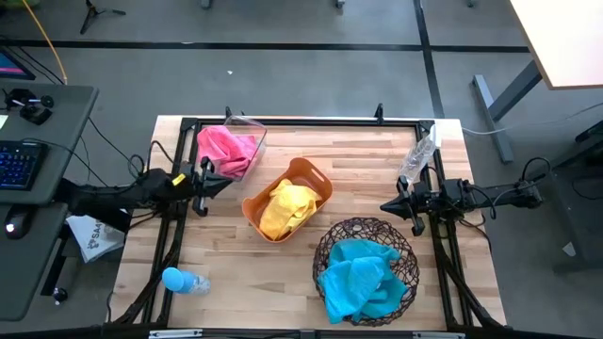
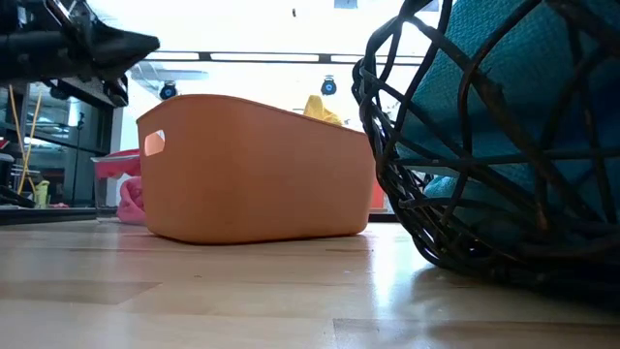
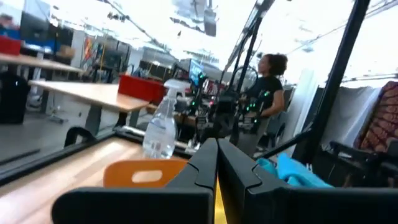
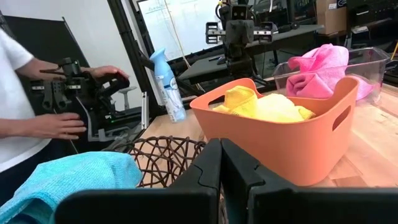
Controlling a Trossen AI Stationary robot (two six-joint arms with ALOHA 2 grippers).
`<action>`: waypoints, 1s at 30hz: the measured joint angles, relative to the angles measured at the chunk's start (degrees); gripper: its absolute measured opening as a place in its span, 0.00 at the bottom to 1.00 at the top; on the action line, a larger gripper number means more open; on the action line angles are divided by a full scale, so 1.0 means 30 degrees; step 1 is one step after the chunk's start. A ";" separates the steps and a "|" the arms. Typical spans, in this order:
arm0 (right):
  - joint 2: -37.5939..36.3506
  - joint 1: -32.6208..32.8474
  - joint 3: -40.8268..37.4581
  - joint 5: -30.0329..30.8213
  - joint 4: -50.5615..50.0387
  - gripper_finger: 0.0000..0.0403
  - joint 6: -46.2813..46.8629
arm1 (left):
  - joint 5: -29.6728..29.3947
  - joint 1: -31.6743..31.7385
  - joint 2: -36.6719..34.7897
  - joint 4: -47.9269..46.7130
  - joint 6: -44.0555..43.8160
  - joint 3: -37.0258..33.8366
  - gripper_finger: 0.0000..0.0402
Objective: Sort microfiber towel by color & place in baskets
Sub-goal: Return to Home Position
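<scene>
Pink towels (image 1: 224, 147) lie in the clear bin (image 1: 252, 141) at the far left. Yellow towels (image 1: 286, 209) lie in the orange tub (image 1: 316, 179) at the middle. Sky-blue towels (image 1: 360, 276) lie in the round dark wire basket (image 1: 407, 254) at the near right. My left gripper (image 1: 224, 185) is shut and empty, above the table beside the clear bin. My right gripper (image 1: 384, 206) is shut and empty, between the tub and the table's right edge. Both show shut in their wrist views, the left (image 3: 217, 163) and the right (image 4: 221, 163).
A clear spray bottle (image 1: 416, 158) stands at the far right corner. A bottle with a blue cap (image 1: 182, 280) stands at the near left. A black frame (image 1: 301, 121) rims the table. A person stands beyond the table in the left wrist view (image 3: 264, 93); a person's hands show in the right wrist view (image 4: 56, 124).
</scene>
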 joint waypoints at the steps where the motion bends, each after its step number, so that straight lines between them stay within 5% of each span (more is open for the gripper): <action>1: 0.0000 0.0000 0.0000 0.0004 0.0000 0.00 -0.0002 | -0.0005 -0.0012 -0.0347 -0.0181 0.0275 0.0000 0.00; 8: -0.0007 0.0000 0.0000 -0.0018 -0.0007 0.00 -0.0007 | 0.0556 -0.0452 -0.0895 -0.4673 0.1512 -0.0073 0.00; 13: 0.0007 0.0000 0.0000 -0.0033 -0.0007 0.00 0.0000 | 0.1594 -0.0802 -0.0904 -0.4717 0.3113 -0.0058 0.00; 30: 0.0007 0.0000 0.0000 -0.0047 -0.0007 0.00 -0.0005 | 0.1473 -0.0781 -0.0751 -0.4724 0.1665 -0.0073 0.00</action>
